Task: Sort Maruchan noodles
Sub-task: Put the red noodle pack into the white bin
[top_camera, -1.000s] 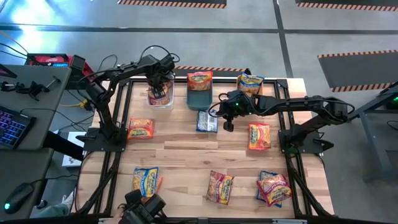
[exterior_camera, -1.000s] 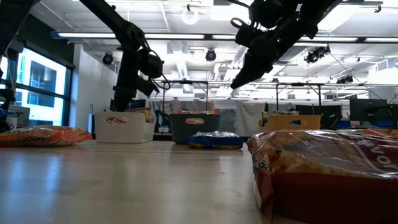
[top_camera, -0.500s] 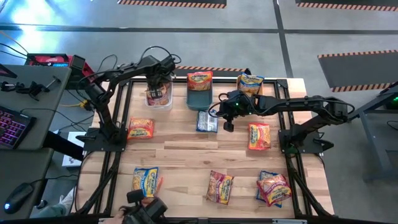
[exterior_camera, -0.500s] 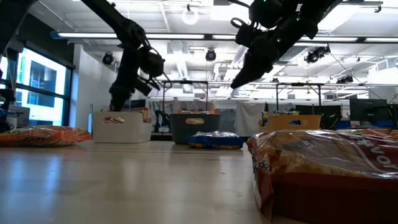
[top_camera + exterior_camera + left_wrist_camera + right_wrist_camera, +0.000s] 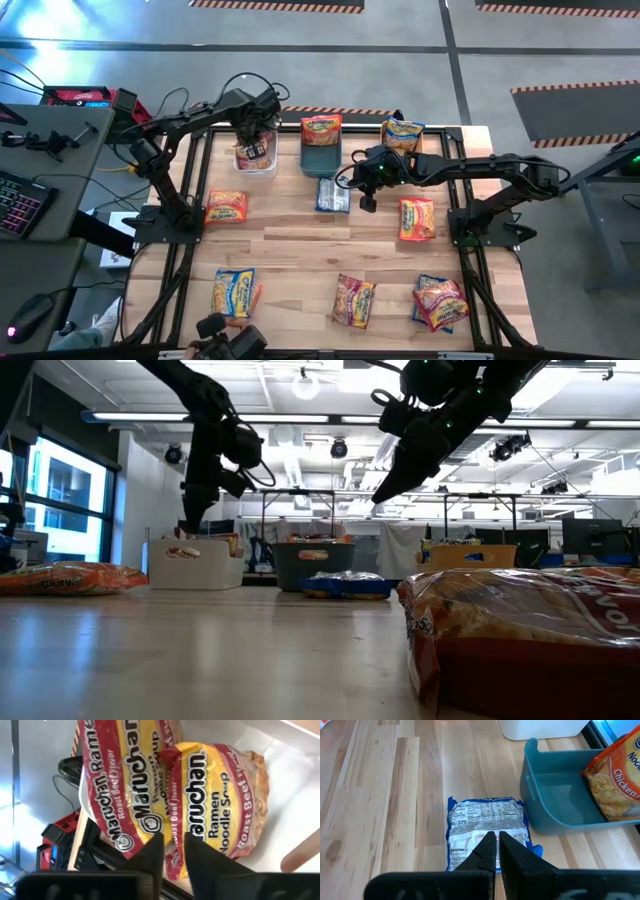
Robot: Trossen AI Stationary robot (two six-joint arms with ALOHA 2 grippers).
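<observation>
High view: left tool (image 5: 254,150), nearly pressed together, above white bin (image 5: 243,164); right tool (image 5: 367,203) closed.

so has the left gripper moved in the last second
Yes. In the low view the left gripper has risen slightly and now hangs over the middle of the white bin.

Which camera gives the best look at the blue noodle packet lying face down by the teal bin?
The right wrist view: the blue packet fills the middle, its nutrition label showing, beside the teal bin. The high view shows it small, just left of the right gripper. The low view shows only its edge. The left wrist view misses it.
</observation>
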